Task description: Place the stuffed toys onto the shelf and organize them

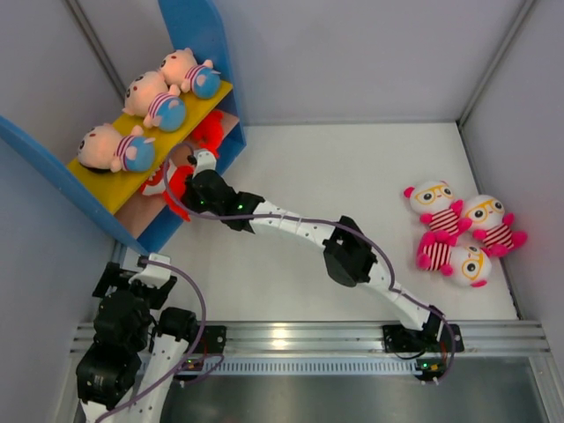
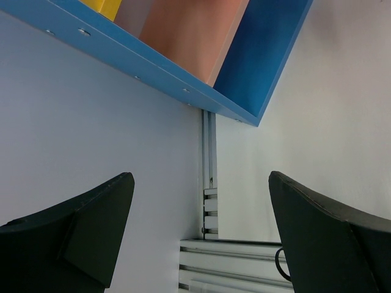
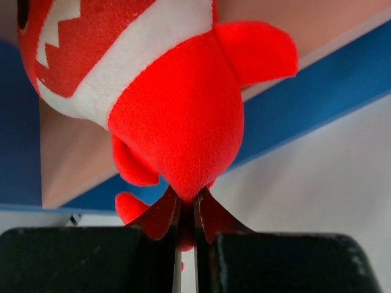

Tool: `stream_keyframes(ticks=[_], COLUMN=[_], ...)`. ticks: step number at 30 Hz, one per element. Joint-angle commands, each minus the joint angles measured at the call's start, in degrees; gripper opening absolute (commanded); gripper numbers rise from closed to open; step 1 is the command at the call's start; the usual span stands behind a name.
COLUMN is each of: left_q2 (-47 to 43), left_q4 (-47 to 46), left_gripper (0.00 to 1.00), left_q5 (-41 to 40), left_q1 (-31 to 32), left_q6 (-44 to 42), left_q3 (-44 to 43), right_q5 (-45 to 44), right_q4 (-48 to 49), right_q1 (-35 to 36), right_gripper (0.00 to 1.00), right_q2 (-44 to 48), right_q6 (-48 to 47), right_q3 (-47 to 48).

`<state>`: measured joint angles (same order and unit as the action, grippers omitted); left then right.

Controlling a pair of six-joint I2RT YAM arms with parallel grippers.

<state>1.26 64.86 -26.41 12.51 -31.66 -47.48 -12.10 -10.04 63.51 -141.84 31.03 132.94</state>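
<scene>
Right wrist view: the right gripper (image 3: 186,223) pinches the red creature (image 3: 177,116) by its tail, body stretching straight ahead into the shelf (image 3: 342,85) (left gripper (image 2: 201,201) wide, empty).

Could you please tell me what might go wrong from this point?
The right pincer grips the red creature only by its thin bottom tip, so it may slip or swing.
The toy hangs by the shelf's blue edge; released here, it might tumble off the tan lower board.
</scene>
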Motion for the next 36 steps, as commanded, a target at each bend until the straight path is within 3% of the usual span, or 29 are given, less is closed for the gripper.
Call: stream_keyframes(ticks=[1, 6, 10, 13, 20, 23, 30, 36], left_q2=[-0.3, -0.3, -0.2, -0.3, -0.3, -0.2, -0.2, -0.3], left_q4=[-0.3, -0.5, -0.5, -0.4, 0.9, 1.1, 1.1, 1.1], left_gripper=[0.98, 0.98, 0.98, 0.98, 0.98, 0.98, 0.98, 0.98], left_q5=[-0.5, -0.4, -0.1, 0.2, 0.0, 0.1, 1.6, 1.8], left_q1=[-0.4, -0.4, -0.4, -0.3, -0.5, -0.6, -1.2, -1.7], left_q6=[0.2, 0.0, -0.1, 0.6, 0.6, 0.6, 0.3, -0.7], left_q3=[-1.2, -0.9, -0.4, 0.5, -0.4, -0.4, 0.1, 0.3], right_q5=[-1.1, -6.5, -7.0, -6.9, -6.2, -6.1, -6.8, -2.4], right_q4=[13.0, 23.0, 24.6, 23.7, 25.8, 23.6, 24.9, 23.5], right_q1=[-0.5, 0.0, 0.2, 0.1, -0.8, -1.4, -1.7, -2.1], right_gripper=[0.0, 0.13, 0.39, 0.47, 0.5, 0.58, 0.68, 0.69], right_q2=[-3.1, -5.8, -8.9, -8.5, -6.9, -5.3, 6.6, 7.8], right_q6=[4.2, 6.7, 7.1, 5.9, 4.0, 3.5, -0.9, -2.5], right_q3=[8.0, 7.7, 11.4, 11.2, 8.4, 7.4, -5.8, -4.8])
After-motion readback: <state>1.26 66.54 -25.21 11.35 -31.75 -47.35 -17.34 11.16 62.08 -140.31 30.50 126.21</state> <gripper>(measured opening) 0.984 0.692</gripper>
